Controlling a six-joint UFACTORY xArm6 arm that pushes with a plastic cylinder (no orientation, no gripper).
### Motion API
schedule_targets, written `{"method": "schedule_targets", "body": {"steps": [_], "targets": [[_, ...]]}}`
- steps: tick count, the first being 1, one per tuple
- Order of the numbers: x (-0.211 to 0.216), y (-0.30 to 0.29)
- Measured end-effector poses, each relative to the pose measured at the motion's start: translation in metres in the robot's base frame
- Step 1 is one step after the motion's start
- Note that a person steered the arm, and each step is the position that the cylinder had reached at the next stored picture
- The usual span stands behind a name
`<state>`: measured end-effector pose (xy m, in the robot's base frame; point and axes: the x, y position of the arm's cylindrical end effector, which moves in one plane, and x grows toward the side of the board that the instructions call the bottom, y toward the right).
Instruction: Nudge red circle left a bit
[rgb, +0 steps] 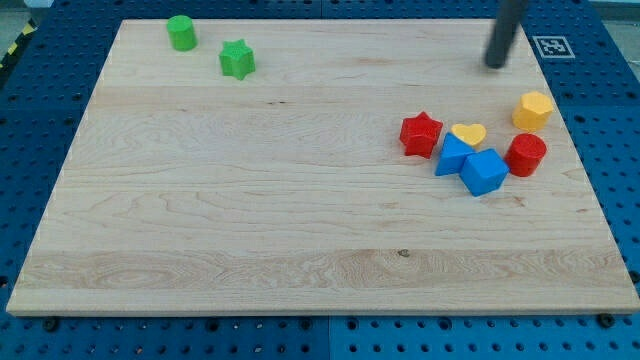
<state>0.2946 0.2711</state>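
The red circle (527, 154) is a short red cylinder on the wooden board (250, 200), at the view's right. It touches a blue cube (485, 171) on its left. My tip (495, 66) is above the cluster in the view, near the board's top right, well apart from the red circle. A red star (421, 134), a yellow heart (468, 133) and a blue triangle-like block (451, 156) lie left of the red circle. A yellow hexagon (534, 110) lies just above it.
A green cylinder (181, 32) and a green star (237, 59) sit near the board's top left. A blue pegboard (40, 120) surrounds the board. A fiducial marker (552, 45) lies off the top right corner.
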Motion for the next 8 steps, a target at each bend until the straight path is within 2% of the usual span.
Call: {"method": "schedule_targets", "body": {"steps": [3,4,5,7,8], "targets": [[0.007,0.012],[0.026,0.060],[0.032,0.074],[0.135,0.063],[0.147,0.015]]}}
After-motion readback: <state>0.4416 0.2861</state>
